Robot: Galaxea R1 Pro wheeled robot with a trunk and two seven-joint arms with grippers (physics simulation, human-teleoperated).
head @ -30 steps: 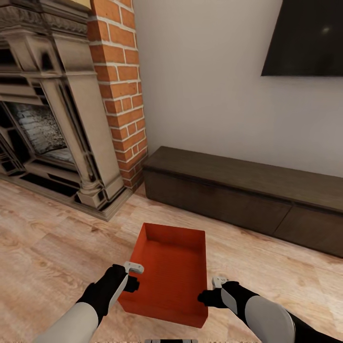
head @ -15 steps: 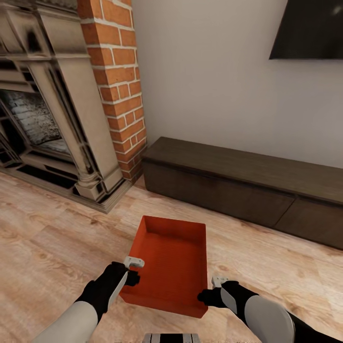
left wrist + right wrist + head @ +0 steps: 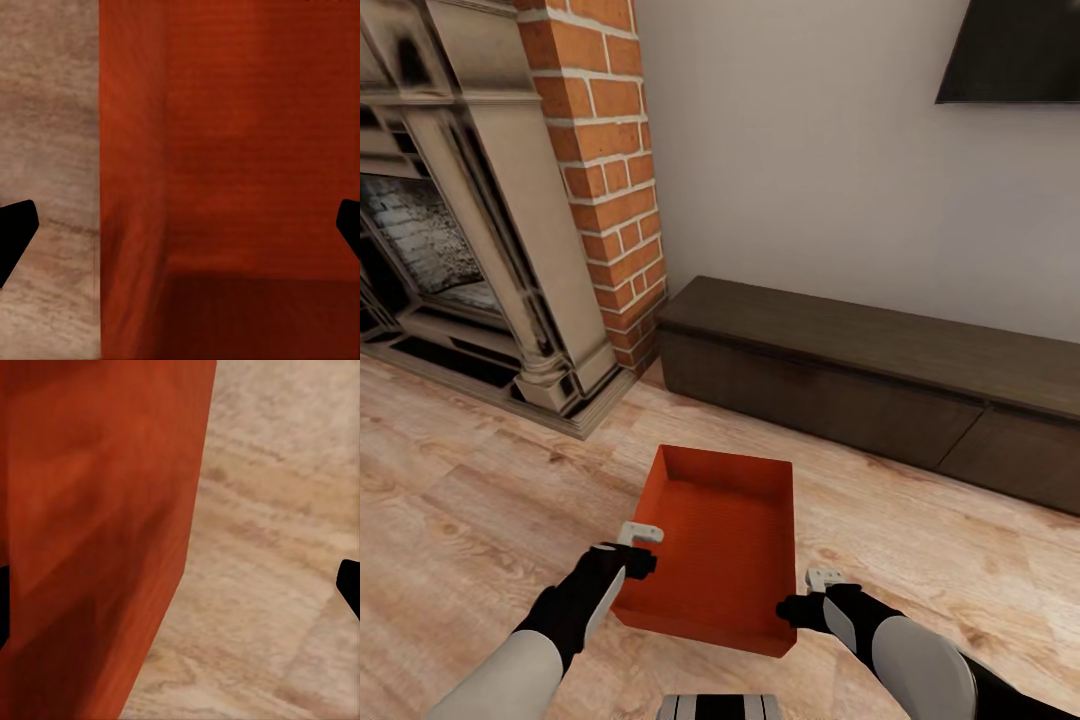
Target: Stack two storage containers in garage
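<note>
Step in hand, as judged: pick-up of the first storage container (image 3: 712, 545) in the living room; transport to the garage has not begun. One container is in view. Whether it rests on the wood-plank floor (image 3: 460, 500) or is already raised slightly cannot be told. It sits in open floor, well short of the fireplace (image 3: 470, 230) at the left and the long dark cabinet (image 3: 860, 385) along the grey wall (image 3: 790, 150), with the TV (image 3: 1015, 50) corner above at the right.

Left arm: extended forward and low, forearm angled inward. The left gripper (image 3: 641, 549) is at the container's left wall near the near corner. In the left wrist view the dark fingertips (image 3: 15, 232) stand wide, with the wall's rim between them, one tip outside over the floor and one inside the bin. No closure on the wall is evident.

Right arm: mirrored pose, forearm angled inward. The right gripper (image 3: 805, 598) is at the container's near right corner. In the right wrist view its fingertips (image 3: 349, 585) likewise stand wide, with the orange wall (image 3: 97, 532) and the floor showing between them.

Next move, as judged: both grippers need to close on the thin walls, or press inward evenly, before lifting. An uneven grip risks tilting the bin.
</note>
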